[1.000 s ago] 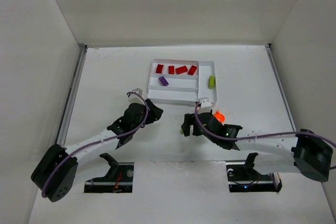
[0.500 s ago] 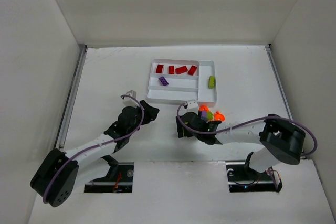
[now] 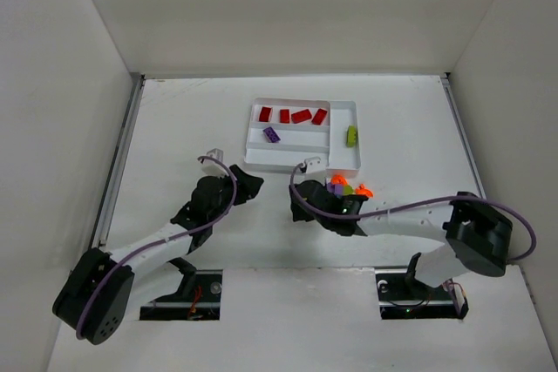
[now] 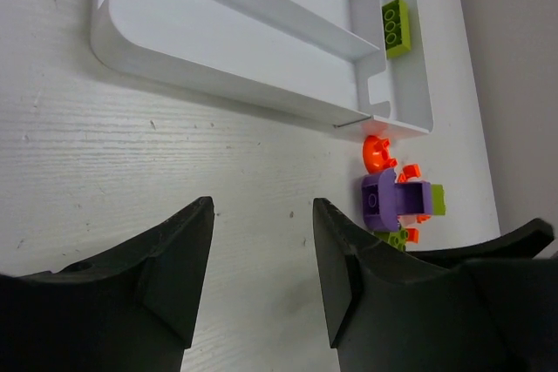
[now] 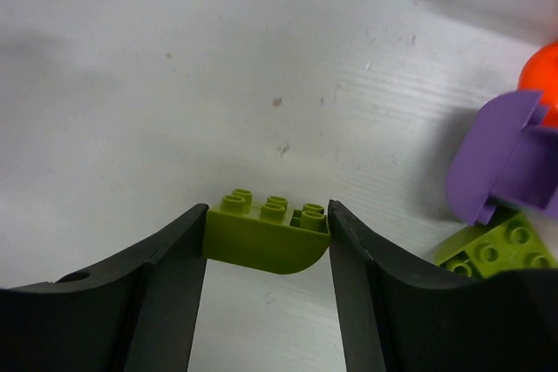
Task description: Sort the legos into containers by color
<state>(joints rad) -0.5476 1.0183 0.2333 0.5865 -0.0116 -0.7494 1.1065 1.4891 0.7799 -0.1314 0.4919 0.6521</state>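
Right gripper (image 5: 268,250) clamped on yellow-green brick (image 5: 264,234) across its short ends, seemingly square. Light, rigid, slick plastic; rounded underside, so grip flats only. Left gripper (image 4: 261,224) spread, empty.

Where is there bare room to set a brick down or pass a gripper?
Free: the empty near slot of the tray, and the bare table left of it, ahead of the open left gripper. Crowded: off the tray's near right corner, where the loose pile sits beside the right gripper, shut on a green brick.
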